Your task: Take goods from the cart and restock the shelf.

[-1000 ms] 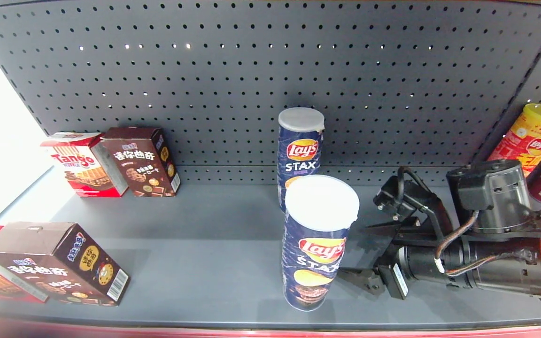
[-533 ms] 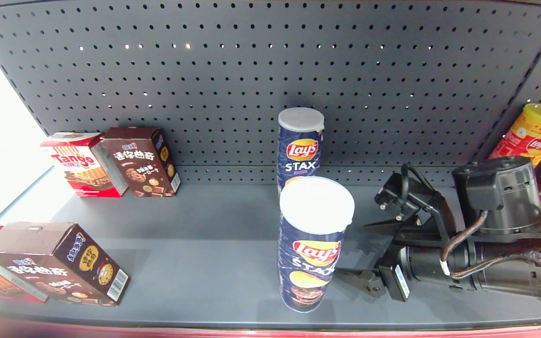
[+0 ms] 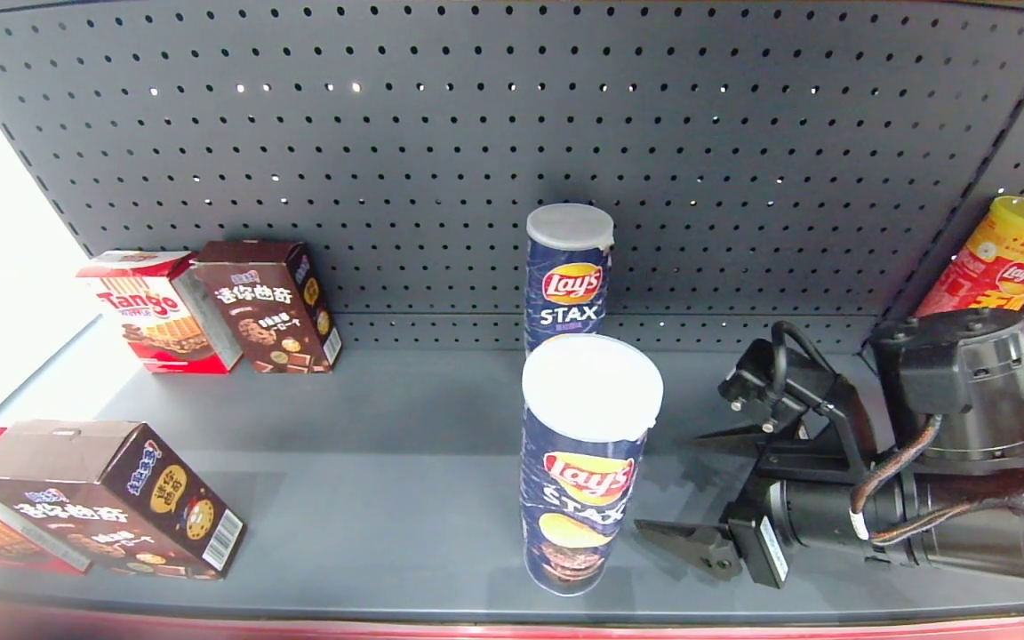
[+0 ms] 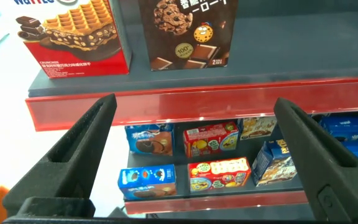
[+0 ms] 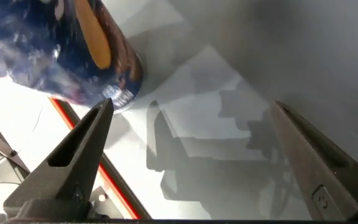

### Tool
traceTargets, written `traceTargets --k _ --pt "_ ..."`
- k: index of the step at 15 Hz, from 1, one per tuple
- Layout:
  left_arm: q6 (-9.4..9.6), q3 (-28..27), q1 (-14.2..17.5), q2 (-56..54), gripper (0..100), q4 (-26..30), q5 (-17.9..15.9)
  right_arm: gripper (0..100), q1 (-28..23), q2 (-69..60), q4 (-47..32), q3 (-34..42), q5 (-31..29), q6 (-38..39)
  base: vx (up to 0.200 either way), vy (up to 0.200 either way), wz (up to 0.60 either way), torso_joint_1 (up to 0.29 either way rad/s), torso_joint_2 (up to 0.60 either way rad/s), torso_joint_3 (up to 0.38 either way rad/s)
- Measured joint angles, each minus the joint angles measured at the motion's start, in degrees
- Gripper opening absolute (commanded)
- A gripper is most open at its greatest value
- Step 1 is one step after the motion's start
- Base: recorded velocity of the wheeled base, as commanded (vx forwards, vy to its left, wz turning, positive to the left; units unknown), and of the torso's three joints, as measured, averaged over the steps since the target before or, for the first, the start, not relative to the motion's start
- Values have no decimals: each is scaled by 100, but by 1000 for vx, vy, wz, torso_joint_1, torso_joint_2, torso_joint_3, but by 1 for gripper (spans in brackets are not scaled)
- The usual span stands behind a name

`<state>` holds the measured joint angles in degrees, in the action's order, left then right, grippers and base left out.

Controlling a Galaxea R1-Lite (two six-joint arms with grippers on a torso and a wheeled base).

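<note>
On the shelf point(image 3: 388, 462), the front can point(image 3: 583, 462) is standing upright, the right tool point(image 3: 672, 484) sitting just beside it, spread apart; the left tool point(image 4: 194, 102) is gaping too.

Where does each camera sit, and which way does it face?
Head view: from the head, forward and down at the grey metal shelf and front blue crisp can; right gripper shows, jaws open.
Left wrist view: on the left wrist, facing the shelf's red front edge and lower shelves; left gripper shows, jaws open.
Right wrist view: on the right wrist, facing the shelf top by the can's base, between its open jaws.
Head and right wrist share that can.
</note>
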<state>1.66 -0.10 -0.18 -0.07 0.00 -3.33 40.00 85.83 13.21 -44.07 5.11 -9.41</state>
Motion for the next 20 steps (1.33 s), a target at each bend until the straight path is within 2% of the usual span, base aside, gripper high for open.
traceTargets --k 7,11,16,18,20 --pt "17 10 0 0 100 -5 16 100 -736 -653 5 391 -22 93 0 0 0 0 0 0" --pt "34 -1 -9 0 100 5 -12 100 -806 -1254 2 571 -282 479 0 0 0 0 0 0" --pt "41 0 -6 0 100 -35 -12 100 -836 -2845 0 1891 -416 562 0 0 0 0 0 0" --pt "34 -371 -6 18 100 -21 -22 100 -855 -3573 -38 2378 -568 611 0 0 0 0 0 0" --pt "39 -1315 -66 301 100 295 -94 100 -874 -4152 -128 2673 -669 651 0 0 0 0 0 0"
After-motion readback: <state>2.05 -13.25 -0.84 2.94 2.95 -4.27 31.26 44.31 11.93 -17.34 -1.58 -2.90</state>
